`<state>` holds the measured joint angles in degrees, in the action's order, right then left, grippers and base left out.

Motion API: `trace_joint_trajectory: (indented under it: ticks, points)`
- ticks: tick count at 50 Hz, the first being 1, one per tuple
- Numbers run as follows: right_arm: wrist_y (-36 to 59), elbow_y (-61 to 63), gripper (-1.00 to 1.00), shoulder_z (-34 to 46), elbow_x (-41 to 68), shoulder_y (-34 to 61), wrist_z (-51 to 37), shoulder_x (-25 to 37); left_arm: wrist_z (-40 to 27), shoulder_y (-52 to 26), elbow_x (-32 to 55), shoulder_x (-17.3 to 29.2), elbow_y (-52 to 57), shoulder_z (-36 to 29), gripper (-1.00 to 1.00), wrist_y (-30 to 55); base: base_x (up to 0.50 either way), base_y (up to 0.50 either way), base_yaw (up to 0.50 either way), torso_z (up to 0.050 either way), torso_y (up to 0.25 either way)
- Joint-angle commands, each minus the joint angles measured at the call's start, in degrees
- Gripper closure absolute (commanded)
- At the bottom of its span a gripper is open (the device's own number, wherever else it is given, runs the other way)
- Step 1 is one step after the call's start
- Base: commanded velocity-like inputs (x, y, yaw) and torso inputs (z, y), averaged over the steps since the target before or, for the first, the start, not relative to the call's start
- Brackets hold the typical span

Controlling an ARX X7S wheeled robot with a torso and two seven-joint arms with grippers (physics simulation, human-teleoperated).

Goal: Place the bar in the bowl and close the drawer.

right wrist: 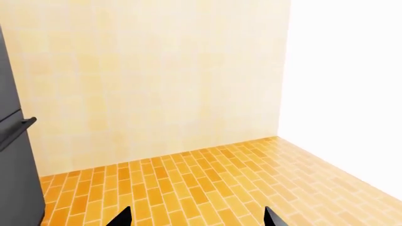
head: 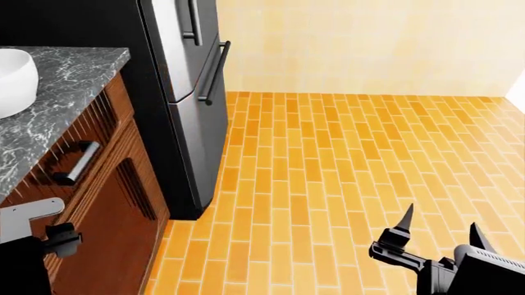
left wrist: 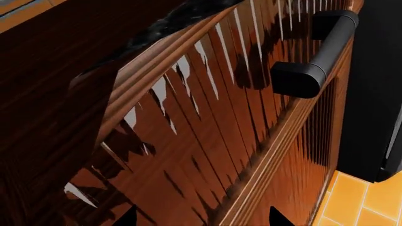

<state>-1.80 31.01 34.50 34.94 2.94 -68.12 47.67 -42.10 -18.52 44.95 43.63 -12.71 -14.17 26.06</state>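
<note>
white bowl [head: 12, 80] on marble counter [head: 66, 98], drawer [head: 74, 166] beside black fridge [head: 184, 92]; right gripper [head: 439, 230] spread wide over orange tile floor [head: 345, 172]; left gripper [left wrist: 201, 219] fingers apart, empty, facing drawer front

Bowl [head: 12, 80]: plain glossy white, at far left. Tabletop [head: 70, 92]: dark grey marble with white veining. Drawer [head: 78, 157]: reddish-brown wood with a streaked vertical grain; handle [head: 78, 161] dark metal with a pale sheen in the head view, matt black in the left wrist view. Cabinet door [head: 110, 239] below: the same reddish-brown. Refrigerator [head: 184, 80]: black sides, grey steel front, black handles. Floor [head: 345, 178]: orange tiles in a brick pattern, pale joints. Wall [head: 369, 43]: pale cream tiles, faint grid. Right end effector [head: 439, 236]: black, fingertips pointed. Left arm [head: 29, 218]: pale grey plate over black parts.
</note>
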Motion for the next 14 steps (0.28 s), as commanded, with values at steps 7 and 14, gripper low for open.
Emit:
trace_joint_trajectory:
  ticks: [7,14]
  points:
    - [-0.50,-0.38,-1.00,-0.22,-0.26,-0.16,0.77,-0.19,-4.01,1.52,-2.58,2.51,0.58,3.01,-1.00,3.15,0.00,0.00,0.00,0.000,0.000]
    - [-1.06,-0.55,-1.00,-0.41,-0.52,-0.79,0.78,-0.13,-4.10,1.40,-2.68,2.31,0.17,3.10,-1.00,3.03,0.00,0.00,0.00,0.000,0.000]
